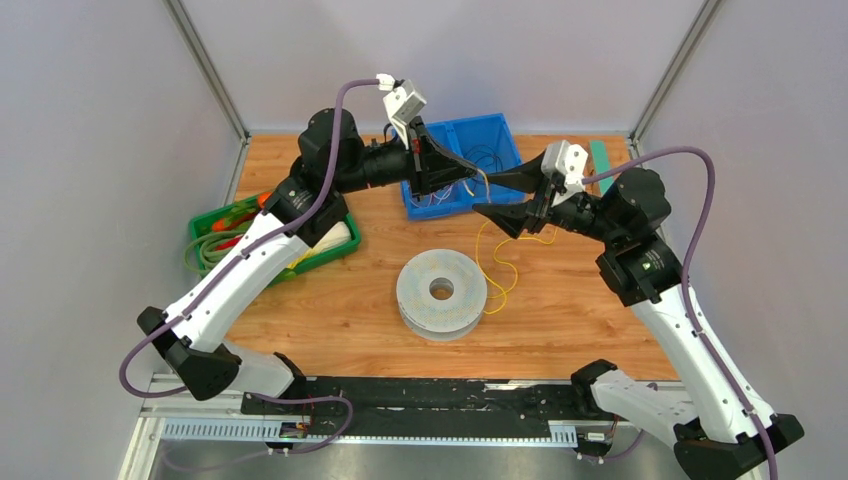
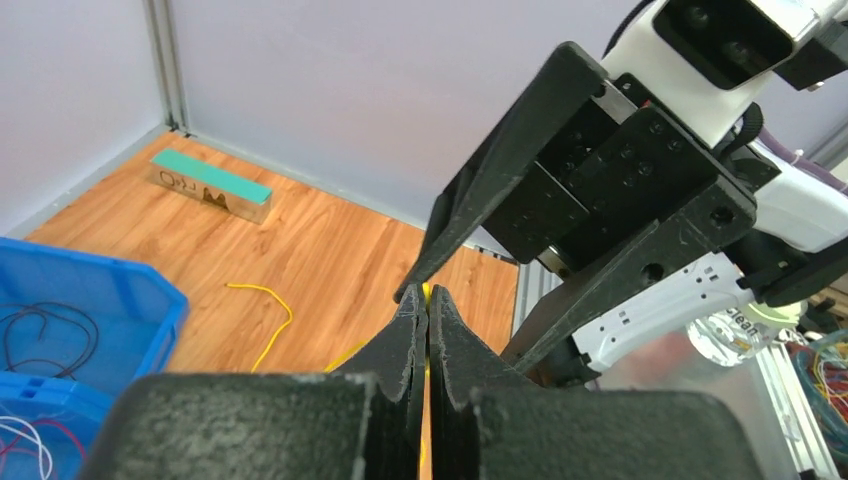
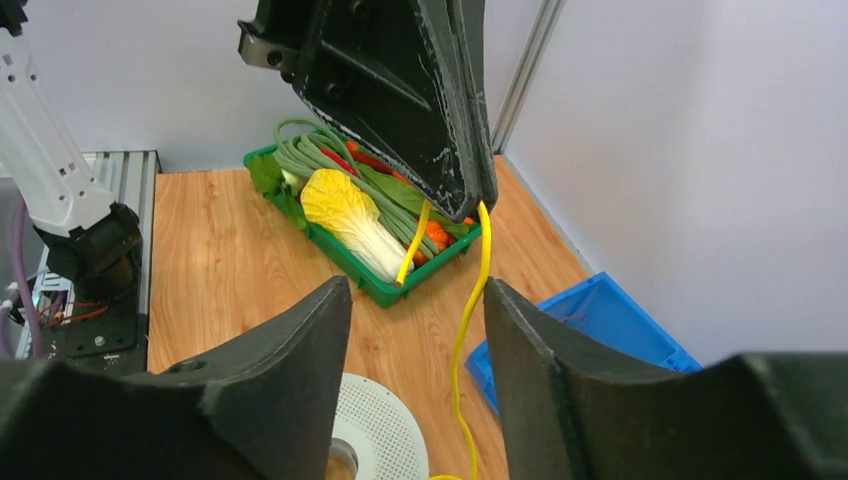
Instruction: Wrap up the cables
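Note:
The yellow cable [image 1: 497, 270] hangs from my left gripper [image 1: 483, 178] and loops onto the table beside the grey-white spool [image 1: 440, 290]. In the left wrist view my left gripper [image 2: 427, 297] is shut on the cable, with a loose stretch of it [image 2: 268, 322] lying on the wood. My right gripper [image 1: 487, 196] is open and faces the left gripper's tips. In the right wrist view the cable [image 3: 462, 330] hangs between the spread fingers of my right gripper [image 3: 417, 290], close to the right finger and not gripped. The spool [image 3: 375, 425] lies below.
A blue bin [image 1: 490, 122] with thin wires stands at the back, behind the grippers. A green tray [image 1: 192, 232] with toy vegetables including long green beans sits at the left. A teal block [image 1: 603, 158] lies at the back right. Grey walls enclose the table.

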`<state>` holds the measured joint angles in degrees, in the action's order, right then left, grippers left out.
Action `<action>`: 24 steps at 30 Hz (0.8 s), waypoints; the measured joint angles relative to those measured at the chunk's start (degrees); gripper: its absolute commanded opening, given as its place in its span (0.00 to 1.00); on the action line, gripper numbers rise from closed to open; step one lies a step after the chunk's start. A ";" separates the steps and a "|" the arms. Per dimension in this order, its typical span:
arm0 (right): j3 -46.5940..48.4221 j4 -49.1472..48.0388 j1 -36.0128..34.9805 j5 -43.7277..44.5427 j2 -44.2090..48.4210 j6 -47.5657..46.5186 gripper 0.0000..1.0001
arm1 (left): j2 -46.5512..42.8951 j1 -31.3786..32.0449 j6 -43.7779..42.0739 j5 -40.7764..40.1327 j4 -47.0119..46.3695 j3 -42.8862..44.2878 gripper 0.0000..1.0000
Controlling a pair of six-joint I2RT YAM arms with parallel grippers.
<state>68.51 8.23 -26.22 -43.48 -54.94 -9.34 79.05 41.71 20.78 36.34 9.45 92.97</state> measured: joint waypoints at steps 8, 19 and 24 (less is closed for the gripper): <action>-0.11 -2.64 -0.72 1.29 -0.42 0.07 0.44 | -0.22 0.00 3.04 -2.54 -4.31 -1.84 0.00; -0.24 -3.45 -1.68 3.52 -1.70 0.11 0.36 | -0.22 0.00 5.92 -4.66 -8.07 -2.51 0.00; -0.24 -4.37 -1.75 3.98 -1.70 0.63 0.34 | -0.22 0.00 6.16 -4.96 -8.76 -2.67 0.00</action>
<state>68.27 3.86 -27.97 -39.51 -56.64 -8.71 78.83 41.71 26.94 31.38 0.69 90.30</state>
